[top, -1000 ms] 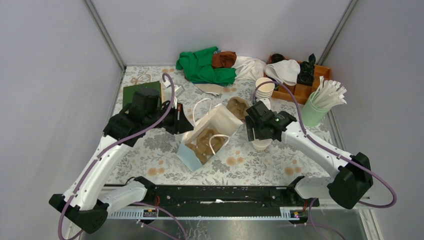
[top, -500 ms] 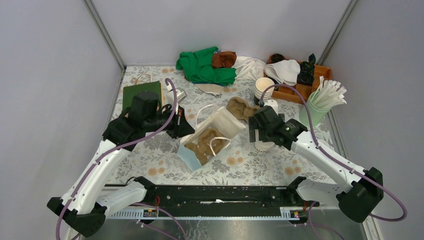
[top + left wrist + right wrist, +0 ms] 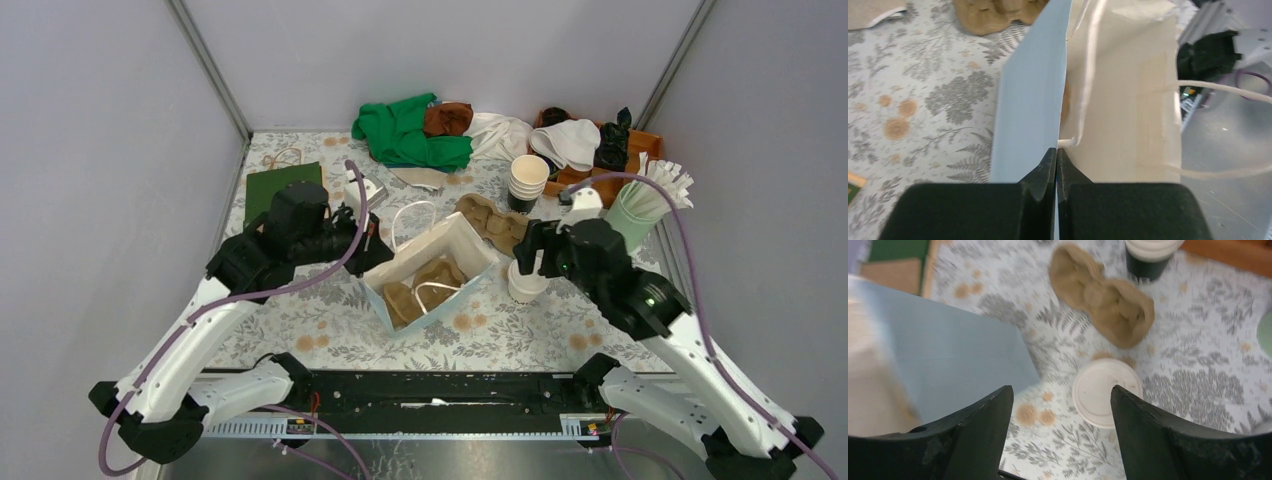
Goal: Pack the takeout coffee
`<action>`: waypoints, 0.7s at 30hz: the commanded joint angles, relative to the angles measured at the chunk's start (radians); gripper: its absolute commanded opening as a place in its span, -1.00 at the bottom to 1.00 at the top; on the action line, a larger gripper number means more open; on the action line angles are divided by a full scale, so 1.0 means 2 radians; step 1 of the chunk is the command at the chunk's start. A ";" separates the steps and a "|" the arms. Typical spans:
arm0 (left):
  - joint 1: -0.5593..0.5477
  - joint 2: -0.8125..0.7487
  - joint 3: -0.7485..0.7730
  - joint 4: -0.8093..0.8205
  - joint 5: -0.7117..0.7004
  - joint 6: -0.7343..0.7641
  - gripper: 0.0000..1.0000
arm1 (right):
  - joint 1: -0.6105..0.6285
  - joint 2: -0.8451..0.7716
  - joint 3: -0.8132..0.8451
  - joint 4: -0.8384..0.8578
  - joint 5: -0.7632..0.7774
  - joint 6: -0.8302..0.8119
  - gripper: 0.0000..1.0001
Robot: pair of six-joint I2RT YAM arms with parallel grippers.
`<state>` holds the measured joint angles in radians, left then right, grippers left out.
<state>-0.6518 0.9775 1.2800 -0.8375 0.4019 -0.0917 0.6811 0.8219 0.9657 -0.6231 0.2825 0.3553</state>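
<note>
Wrist views give you what the overhead hides: your left gripper (image 3: 1056, 155) is pinched tight on the bag (image 3: 1128, 100) rim, and your right gripper (image 3: 1060, 390) hangs spread wide and empty above the coffee (image 3: 1106, 390). The bag holds a pulp tray (image 3: 425, 285). The coffee stands upright just right of the bag, pale and white-lidded. Beyond lie a second tray (image 3: 495, 222) and stacked cups (image 3: 528, 180).

I note the tablecloth (image 3: 300, 290) carries grey ferns and tan blossoms on white. The paper bag (image 3: 440, 240) is pale blue outside, cream within. Beside the bag, the takeout coffee (image 3: 526, 283) shows a white lid. Behind the bag, the pulp tray (image 3: 495, 222) is brown and the cloth (image 3: 405, 135) green.
</note>
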 commanded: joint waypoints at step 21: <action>-0.024 0.048 0.068 0.037 -0.116 0.077 -1.00 | 0.005 0.221 0.286 -0.022 -0.199 -0.059 0.22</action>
<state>-0.6964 1.0988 1.3651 -0.8307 0.1608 0.0227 0.6823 1.2617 1.5192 -0.6308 -0.0467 0.2760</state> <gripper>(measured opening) 0.006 0.611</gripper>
